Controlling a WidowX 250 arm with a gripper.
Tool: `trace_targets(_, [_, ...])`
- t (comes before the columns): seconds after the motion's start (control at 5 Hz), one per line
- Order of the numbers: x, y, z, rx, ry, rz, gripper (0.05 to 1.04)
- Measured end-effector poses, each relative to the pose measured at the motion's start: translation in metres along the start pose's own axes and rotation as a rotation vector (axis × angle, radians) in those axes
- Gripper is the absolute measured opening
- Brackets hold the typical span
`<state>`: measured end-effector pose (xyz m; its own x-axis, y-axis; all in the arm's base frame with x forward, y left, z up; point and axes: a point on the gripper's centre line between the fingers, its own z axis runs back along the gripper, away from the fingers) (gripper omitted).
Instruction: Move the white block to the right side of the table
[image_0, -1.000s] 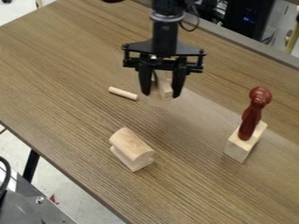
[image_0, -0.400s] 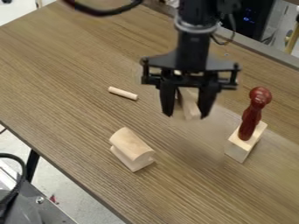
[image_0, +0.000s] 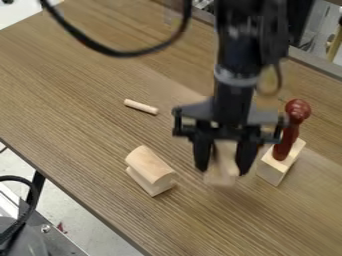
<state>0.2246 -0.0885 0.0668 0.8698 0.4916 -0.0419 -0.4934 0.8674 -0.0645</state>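
Right of the table's middle is the black gripper (image_0: 223, 169), pointing down and shut on a pale, whitish block (image_0: 221, 175). The block lies between the two fingers, its lower end showing just beneath the tips. Its upper part is partly hidden by the gripper. It does not touch the table (image_0: 87, 90).
A wooden piece with a rounded top (image_0: 150, 170) stands left of the gripper. Farther back lies a small dowel (image_0: 141, 106). Close on the gripper's right, a dark red knobbed piece (image_0: 288, 139) leans on a pale block (image_0: 280, 164). The table's front edge slants across the lower left.
Gripper and pale block have moved together, right and toward the camera, from behind the rounded piece to beside the red piece. The other pieces on the table have stayed put.
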Motion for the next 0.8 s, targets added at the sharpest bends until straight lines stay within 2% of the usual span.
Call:
trace_targets(0.2, [0.002,0.000,-0.028,0.028,0.032,-0.075,0.558])
trace_targets(0.4, [0.004,-0.002,-0.028,0.018,0.024,-0.082,0.625])
trace_targets(0.6, [0.002,-0.001,-0.027,0.026,0.033,-0.083,0.921])
trace_targets(0.8, [0.005,-0.001,-0.001,0.022,-0.010,-0.072,1.002])
